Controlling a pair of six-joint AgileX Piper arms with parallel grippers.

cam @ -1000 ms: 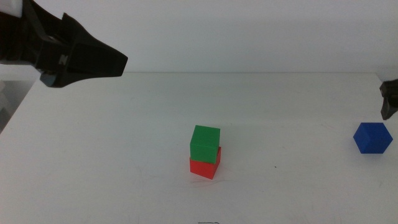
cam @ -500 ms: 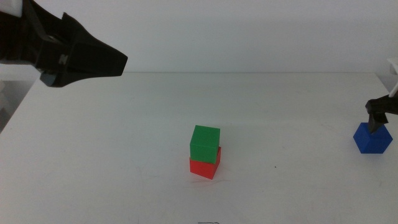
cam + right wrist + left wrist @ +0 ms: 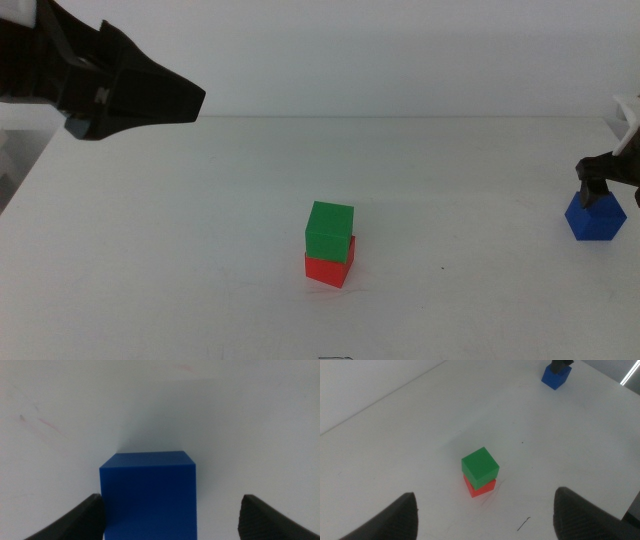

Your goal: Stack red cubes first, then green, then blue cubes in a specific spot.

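Observation:
The green cube sits on top of the red cube at mid-table, also seen as green cube over red cube. The blue cube rests on the table at the far right. My right gripper is open and lowered over it. In the right wrist view the blue cube lies between the jaws of the right gripper, close against one jaw and apart from the other. My left gripper hangs open high at the back left, holding nothing.
The white tabletop carries nothing else. Its right edge runs close to the blue cube, and its left edge shows below the left arm. A small dark speck marks the table near the stack.
The right gripper has come in from the right edge and dropped over the blue cube, which has shifted and turned slightly. The left arm and the stack have not moved.

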